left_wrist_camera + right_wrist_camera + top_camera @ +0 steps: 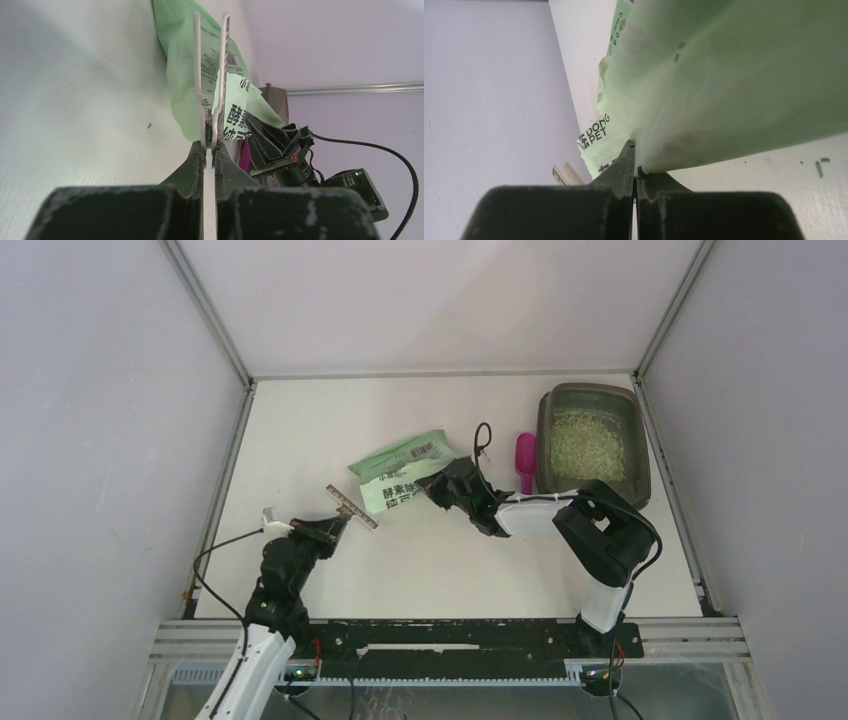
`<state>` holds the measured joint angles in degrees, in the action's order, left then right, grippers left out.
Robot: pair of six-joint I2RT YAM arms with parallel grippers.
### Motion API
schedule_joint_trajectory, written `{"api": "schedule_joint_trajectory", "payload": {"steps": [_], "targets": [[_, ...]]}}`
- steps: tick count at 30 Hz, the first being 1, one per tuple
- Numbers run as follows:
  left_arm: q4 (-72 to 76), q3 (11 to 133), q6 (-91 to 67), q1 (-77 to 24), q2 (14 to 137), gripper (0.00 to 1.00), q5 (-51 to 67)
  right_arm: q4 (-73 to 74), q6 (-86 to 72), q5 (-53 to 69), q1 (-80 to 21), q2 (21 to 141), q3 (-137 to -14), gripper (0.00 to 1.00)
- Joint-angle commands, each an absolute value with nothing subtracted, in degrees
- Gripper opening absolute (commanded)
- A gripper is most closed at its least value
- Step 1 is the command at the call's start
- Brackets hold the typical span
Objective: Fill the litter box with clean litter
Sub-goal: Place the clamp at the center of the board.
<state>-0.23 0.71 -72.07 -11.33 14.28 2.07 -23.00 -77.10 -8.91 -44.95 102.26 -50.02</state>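
The dark translucent litter box point(542, 445) stands at the back right with pale greenish clean litter point(588, 445) spread inside it. A light-green printed bag point(400, 472) lies flat mid-table. My right gripper point(441, 486) is at the bag's right edge, shut on a pinch of the green plastic point(724, 85); its jaws point(635, 167) meet on the film. To the bag's left, my left gripper point(330, 527) is shut on a long white clip point(352, 507). The clip's two arms point(210, 75) stick out ahead of the left gripper point(210, 150) toward the bag point(182, 75).
A magenta scoop point(525, 460) lies between the bag and the litter box. White walls with metal corner posts enclose the table on three sides. A few stray granules point(819, 167) dot the table near the bag. The right arm's elbow point(610, 530) sits in front of the box.
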Motion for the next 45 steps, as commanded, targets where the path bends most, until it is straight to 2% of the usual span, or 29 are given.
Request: {"api": "schedule_joint_trajectory", "payload": {"steps": [1,16,31,45], "targets": [[5.2,-6.0,-74.0,-10.9,17.3,0.04,2.6,-27.3,-78.6,-9.2,-45.8,102.7,-53.1,0.00],[7.6,-7.1,-75.5,-10.9,19.5,0.06,0.2,-27.3,-79.9,-9.3,-47.4,103.0,-53.1,0.00],[10.3,-8.2,-75.2,-11.0,26.6,0.09,-2.4,-27.2,-80.5,-9.8,-48.5,102.6,-53.1,0.00],[6.8,-8.8,-76.2,-11.0,22.1,0.12,-6.3,-29.5,-82.1,-9.6,-50.1,102.7,-50.4,0.00]]}}
